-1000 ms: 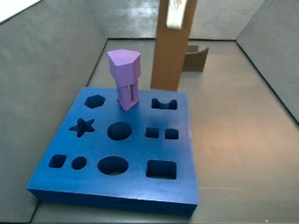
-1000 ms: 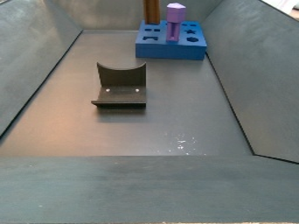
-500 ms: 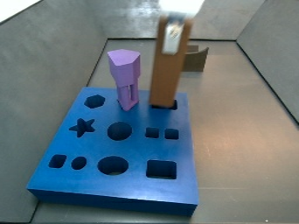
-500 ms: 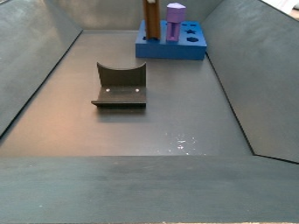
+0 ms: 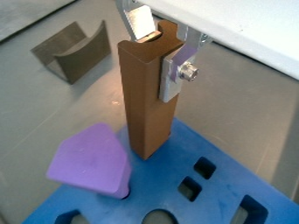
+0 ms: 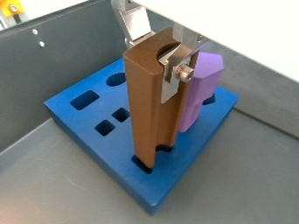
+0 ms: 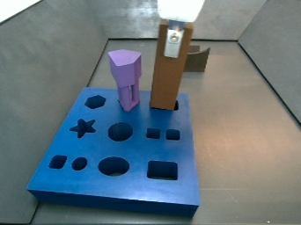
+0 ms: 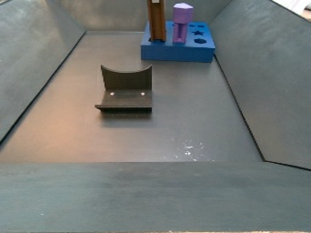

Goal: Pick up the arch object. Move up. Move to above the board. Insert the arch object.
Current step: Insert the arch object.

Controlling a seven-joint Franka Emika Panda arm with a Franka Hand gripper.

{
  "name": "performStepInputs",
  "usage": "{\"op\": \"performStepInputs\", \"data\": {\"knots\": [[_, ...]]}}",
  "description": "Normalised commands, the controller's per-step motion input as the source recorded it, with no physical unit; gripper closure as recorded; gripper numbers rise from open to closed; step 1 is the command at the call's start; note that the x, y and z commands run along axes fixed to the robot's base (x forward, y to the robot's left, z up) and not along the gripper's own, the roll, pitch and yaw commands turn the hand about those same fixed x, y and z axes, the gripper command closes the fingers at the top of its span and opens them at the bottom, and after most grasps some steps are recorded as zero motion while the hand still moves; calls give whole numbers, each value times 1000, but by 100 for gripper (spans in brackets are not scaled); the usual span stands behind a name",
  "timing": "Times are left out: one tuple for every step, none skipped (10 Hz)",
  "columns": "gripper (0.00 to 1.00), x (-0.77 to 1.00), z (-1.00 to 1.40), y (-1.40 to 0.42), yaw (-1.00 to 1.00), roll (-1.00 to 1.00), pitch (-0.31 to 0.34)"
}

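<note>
Arch object (image 7: 167, 72) upright, base over board (image 7: 70, 171) cut-out beside purple post (image 7: 126, 77); gripper (image 7: 175, 33) jaws clamp its top.

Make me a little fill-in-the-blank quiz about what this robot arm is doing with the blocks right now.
1. The gripper has its jaws shut on the top of the ____ object.
2. The arch object stands upright with its foot over a hole of the bright ____ board.
3. Beside it on the board stands a ____ post.
4. The dark olive U-shaped block lies on the floor, ____ the board.

Missing words: arch; blue; purple; off
</note>
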Motion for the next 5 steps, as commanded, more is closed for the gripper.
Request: {"op": "performStepInputs", "data": {"knots": [[100,151,-314,0,-254,0,74],[100,114,-460,63,-211,64,121],[100,106,-497,171,-183,101,123],[100,-51,-594,354,0,57,39],[100,-171,-363,211,37,136,1]]}}
